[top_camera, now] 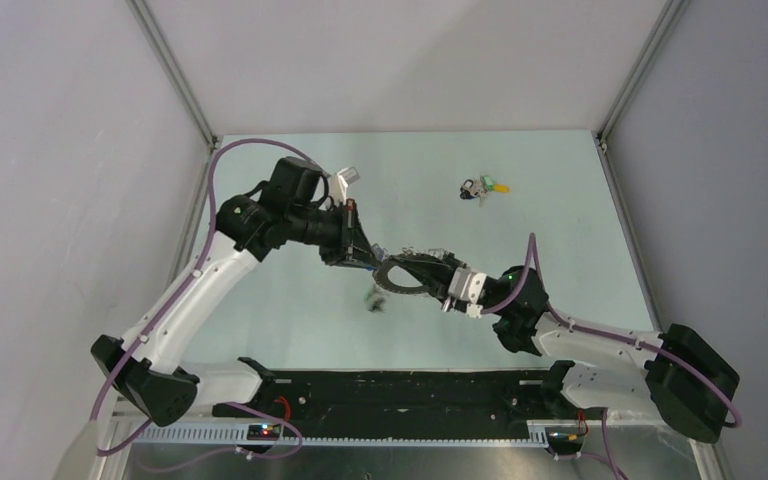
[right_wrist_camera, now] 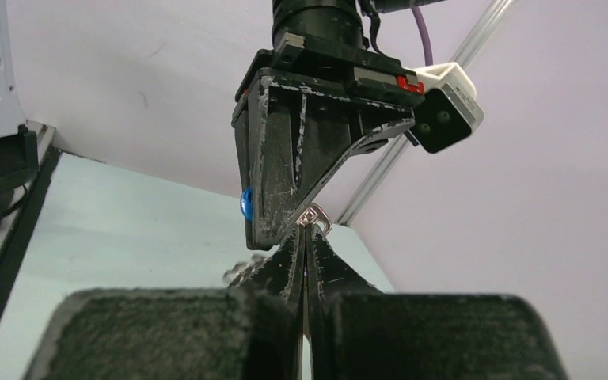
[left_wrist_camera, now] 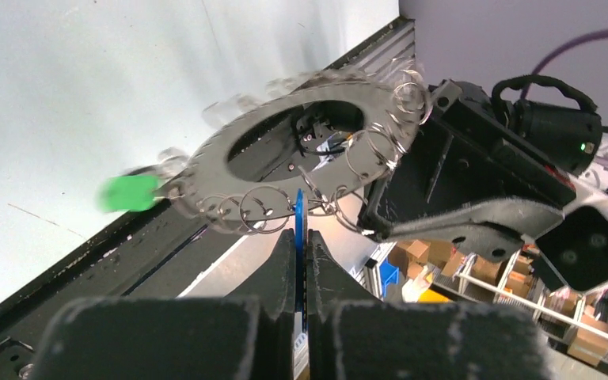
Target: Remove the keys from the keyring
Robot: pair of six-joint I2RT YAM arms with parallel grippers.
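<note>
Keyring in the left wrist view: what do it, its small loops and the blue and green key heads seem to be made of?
Keyring: flat band, dull grey with a soft sheen, likely metal. Small loops: thin bright wire with glints, likely steel. Blue key head and green key head: saturated even colour, no glint, probably plastic; the green one is blurred.

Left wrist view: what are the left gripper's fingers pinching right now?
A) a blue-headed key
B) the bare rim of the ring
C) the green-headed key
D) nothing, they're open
A: a blue-headed key sits edge-on between the fingers of the shut left gripper, while the green-headed key hangs free off the keyring.
</note>
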